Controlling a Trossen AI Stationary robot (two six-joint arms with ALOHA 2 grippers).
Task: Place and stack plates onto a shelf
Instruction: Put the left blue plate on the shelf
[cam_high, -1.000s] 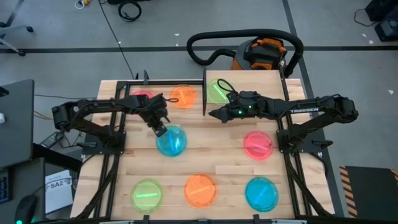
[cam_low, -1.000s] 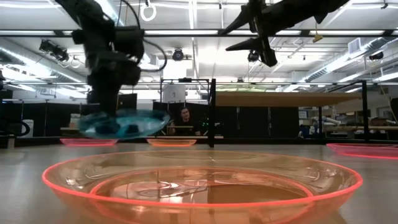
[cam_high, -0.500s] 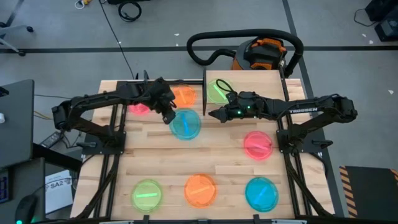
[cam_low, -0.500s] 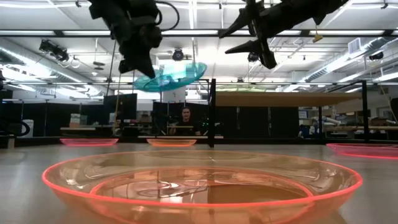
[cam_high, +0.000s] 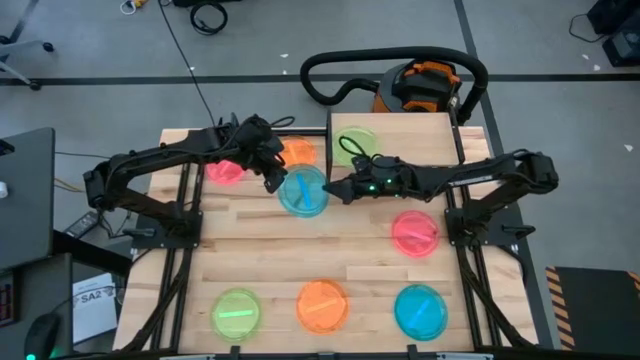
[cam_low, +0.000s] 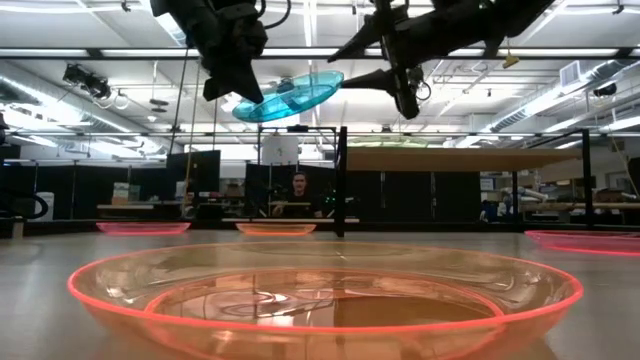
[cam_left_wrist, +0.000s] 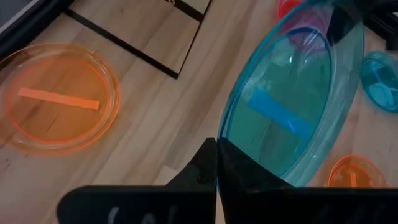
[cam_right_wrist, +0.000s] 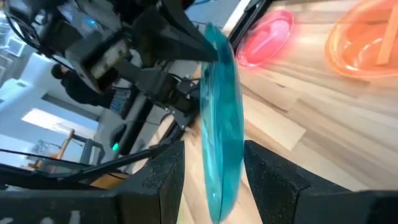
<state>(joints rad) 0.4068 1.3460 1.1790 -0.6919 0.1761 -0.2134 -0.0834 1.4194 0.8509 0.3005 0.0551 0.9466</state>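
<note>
Up in the air, a round translucent blue plastic plate (cam_high: 303, 190) is the thing to watch, tilted, with its bright blue streak showing in the left wrist view. Left of that plate, the left gripper (cam_high: 270, 176) is clamped on its rim, fingers pinched together on the edge (cam_left_wrist: 216, 163). Behind the plate on the table lie a pink translucent plate (cam_high: 226, 168) and an orange translucent plate (cam_high: 294, 153), side by side. Right of the blue plate, the right gripper (cam_high: 338, 188) reaches in with its fingers spread, one on each side of the plate's opposite rim (cam_right_wrist: 211, 180), not yet closed on it. Farther back and right of the plate stands the small light-wood shelf on its black metal frame (cam_high: 420, 135), with a green translucent plate (cam_high: 352, 146) lying on it. From the low view, the blue plate (cam_low: 290, 96) hangs well above the tabletop between both grippers.
</note>
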